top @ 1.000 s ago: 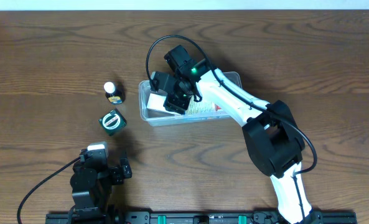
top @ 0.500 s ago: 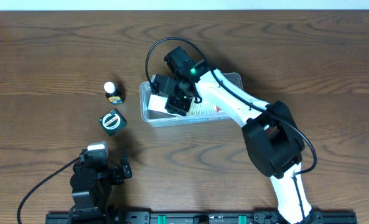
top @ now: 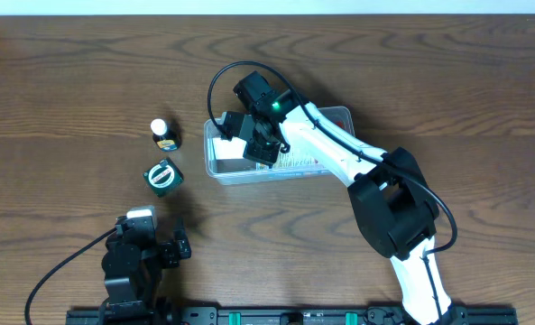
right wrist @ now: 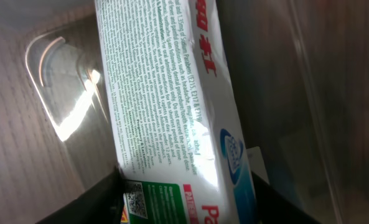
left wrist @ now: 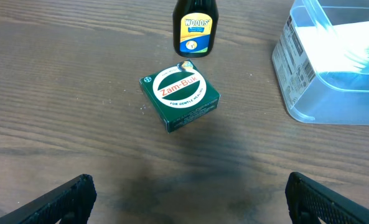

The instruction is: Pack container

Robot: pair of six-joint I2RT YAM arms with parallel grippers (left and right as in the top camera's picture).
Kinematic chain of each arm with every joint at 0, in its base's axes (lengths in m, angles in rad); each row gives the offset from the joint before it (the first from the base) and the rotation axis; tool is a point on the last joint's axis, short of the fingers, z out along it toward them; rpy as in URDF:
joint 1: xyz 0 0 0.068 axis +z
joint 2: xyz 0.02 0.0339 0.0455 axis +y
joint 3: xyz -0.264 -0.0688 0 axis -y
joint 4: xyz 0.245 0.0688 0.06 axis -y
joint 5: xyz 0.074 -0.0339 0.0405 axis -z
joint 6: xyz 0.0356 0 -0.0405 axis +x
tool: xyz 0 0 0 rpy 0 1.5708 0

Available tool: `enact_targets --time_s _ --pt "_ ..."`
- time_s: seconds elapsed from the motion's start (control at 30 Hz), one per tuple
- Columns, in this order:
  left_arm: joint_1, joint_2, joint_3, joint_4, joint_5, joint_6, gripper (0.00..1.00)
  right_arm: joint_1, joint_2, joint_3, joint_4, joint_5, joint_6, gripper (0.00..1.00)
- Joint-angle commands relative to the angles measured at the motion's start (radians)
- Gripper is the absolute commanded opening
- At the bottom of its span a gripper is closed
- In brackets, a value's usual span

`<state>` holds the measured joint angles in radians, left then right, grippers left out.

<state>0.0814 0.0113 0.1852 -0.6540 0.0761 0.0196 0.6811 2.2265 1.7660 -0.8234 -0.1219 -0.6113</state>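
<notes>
Container [top: 337,114]: a clear tub near the middle of the surface [top: 69,72], to the right of the two loose items; it sits where it did a second ago.
Right end effector [top: 260,148]: down inside the container's left half, its fingers closed on a white pack [right wrist: 165,93]. The wrist has edged slightly left and toward the robot's base over the last second.
White pack: printed with fine green text and red lettering, lying slanted in the wrist view over the tub's floor, near a rounded corner.
Left end effector [left wrist: 190,205]: fingers spread wide, empty, parked at the near left edge, unmoved.
Green box [top: 162,175]: on the surface left of the container, unmoved.
Small bottle [top: 164,134]: upright just beyond the green box, unmoved.
</notes>
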Motion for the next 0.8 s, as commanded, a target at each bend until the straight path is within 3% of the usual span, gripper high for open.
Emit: enact_targets --time_s 0.0,0.17,0.77 --pt "-0.002 -0.003 0.002 0.000 0.007 0.002 0.98 0.007 0.017 0.001 0.005 0.013 -0.007 0.49" --pt "-0.002 -0.003 0.002 0.000 0.007 0.002 0.98 0.007 0.007 0.002 0.012 0.013 -0.006 0.29" --pt "-0.002 -0.003 0.002 0.000 0.007 0.002 0.98 -0.001 -0.174 0.020 -0.008 0.013 0.101 0.28"
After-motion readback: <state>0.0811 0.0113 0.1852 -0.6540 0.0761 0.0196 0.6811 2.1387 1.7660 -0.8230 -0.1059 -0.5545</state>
